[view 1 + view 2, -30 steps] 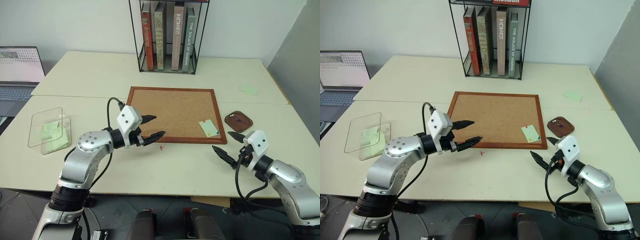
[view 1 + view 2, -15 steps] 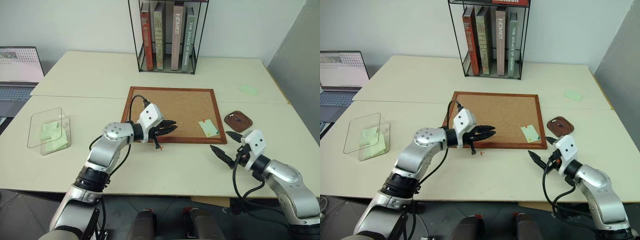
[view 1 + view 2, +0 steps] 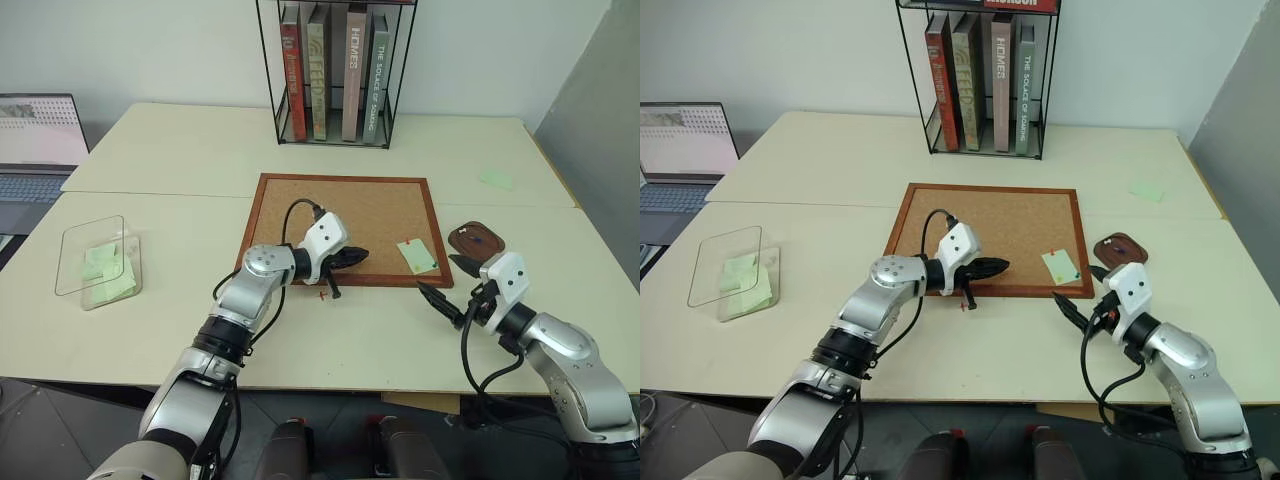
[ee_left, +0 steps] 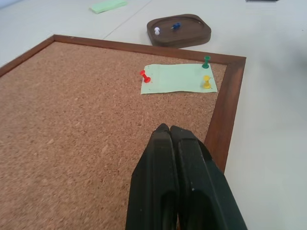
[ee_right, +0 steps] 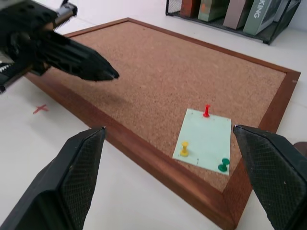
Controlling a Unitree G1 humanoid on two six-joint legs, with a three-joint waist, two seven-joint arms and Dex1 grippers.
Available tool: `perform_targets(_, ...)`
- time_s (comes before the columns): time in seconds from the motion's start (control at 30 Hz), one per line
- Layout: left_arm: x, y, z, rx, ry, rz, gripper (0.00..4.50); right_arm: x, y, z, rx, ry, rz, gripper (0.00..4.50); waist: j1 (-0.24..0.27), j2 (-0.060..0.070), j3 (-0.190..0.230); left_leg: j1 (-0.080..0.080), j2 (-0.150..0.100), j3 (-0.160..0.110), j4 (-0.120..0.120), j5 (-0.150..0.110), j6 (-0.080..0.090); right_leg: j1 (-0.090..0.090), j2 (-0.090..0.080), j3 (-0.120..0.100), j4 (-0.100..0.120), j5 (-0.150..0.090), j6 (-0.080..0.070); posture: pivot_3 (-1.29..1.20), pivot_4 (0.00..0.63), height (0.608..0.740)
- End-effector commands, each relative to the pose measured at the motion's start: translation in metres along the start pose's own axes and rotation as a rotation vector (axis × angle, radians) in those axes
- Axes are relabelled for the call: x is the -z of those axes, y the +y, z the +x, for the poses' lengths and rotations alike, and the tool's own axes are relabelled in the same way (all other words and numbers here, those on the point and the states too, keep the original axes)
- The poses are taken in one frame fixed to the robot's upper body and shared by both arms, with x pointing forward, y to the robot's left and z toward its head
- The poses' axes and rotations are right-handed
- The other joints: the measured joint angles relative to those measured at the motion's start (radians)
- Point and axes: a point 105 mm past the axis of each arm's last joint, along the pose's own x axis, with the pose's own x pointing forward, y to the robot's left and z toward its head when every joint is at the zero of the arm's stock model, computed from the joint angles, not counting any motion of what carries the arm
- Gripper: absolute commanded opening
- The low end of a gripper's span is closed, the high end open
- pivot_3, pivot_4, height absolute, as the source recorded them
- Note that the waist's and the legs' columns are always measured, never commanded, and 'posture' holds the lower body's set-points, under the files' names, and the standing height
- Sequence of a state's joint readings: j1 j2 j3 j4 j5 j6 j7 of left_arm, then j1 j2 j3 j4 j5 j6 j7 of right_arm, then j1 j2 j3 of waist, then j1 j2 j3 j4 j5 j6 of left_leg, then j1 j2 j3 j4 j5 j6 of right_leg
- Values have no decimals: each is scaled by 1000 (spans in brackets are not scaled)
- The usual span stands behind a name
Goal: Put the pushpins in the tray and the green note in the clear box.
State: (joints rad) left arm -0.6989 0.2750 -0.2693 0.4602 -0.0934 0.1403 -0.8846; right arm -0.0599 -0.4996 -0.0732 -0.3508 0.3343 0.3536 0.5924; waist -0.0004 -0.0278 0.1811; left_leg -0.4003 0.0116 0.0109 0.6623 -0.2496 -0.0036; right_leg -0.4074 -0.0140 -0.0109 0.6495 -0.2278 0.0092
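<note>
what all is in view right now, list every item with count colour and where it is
corkboard: 1, brown cork in a reddish wood frame, middle of the table
green note: 1, pale green, pinned at the corkboard's near right corner
pushpins: 3 in the note, red, green, yellow; 2 more in the tray, white and blue
tray: 1, reddish-brown, right of the corkboard
clear box: 1, transparent, left side of the table, pale green notes inside
loose note: 1, pale green, far right of the table
book rack: 1, black wire, behind the corkboard, books upright inside
laptop: 1, far left, screen lit
red cross mark: 1, on the table by the corkboard's near edge
left end effector: black, shut, over the corkboard's near edge
right end effector: black, open, near the corkboard's right corner
</note>
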Motion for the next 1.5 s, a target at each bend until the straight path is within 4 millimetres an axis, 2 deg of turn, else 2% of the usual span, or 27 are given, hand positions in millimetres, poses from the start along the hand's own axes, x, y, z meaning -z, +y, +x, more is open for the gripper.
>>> perform_targets(0.03,3,4,7,0,5,21,52,-14,-4,10,0,-46,-2,4500,0,0,0,0,0,0,0,0,0,0,0,0,0,0,0,0,150,740)
perform_targets(0.23,22,6,11,-6,49,-16,52,-21,-18,45,22,-41,68,4500,-1,1,0,0,1,-1,0,0,0,0,2,0,1,0,0,0,150,740)
perform_targets(0.47,28,6,12,-8,48,-26,52,0,-38,87,64,114,70,4500,0,1,-1,1,-1,0,1,1,1,1,0,0,2,1,1,0,150,740)
perform_targets(0.67,29,3,10,5,43,-19,52,11,-52,107,121,167,73,4500,-1,2,-1,1,-1,0,1,1,2,1,0,0,2,1,0,0,150,740)
perform_targets(0.8,29,1,10,9,39,-19,0,16,-55,113,140,183,60,3877,-3,2,-2,1,0,0,1,1,2,0,0,1,2,1,0,0,150,740)
perform_targets(1.13,29,-4,11,18,31,-15,0,15,-56,115,150,176,58,1629,-4,2,-2,1,0,0,0,1,2,0,0,1,2,1,0,0,150,740)
perform_targets(1.4,29,-6,11,24,31,-16,0,11,-53,113,137,158,58,17,-4,2,-2,1,0,0,0,1,2,0,0,1,2,1,0,0,150,740)
perform_targets(1.5,29,-8,12,36,28,-14,0,3,-49,114,114,132,45,17,-4,2,-2,0,0,0,0,1,2,0,0,1,2,1,0,0,150,740)
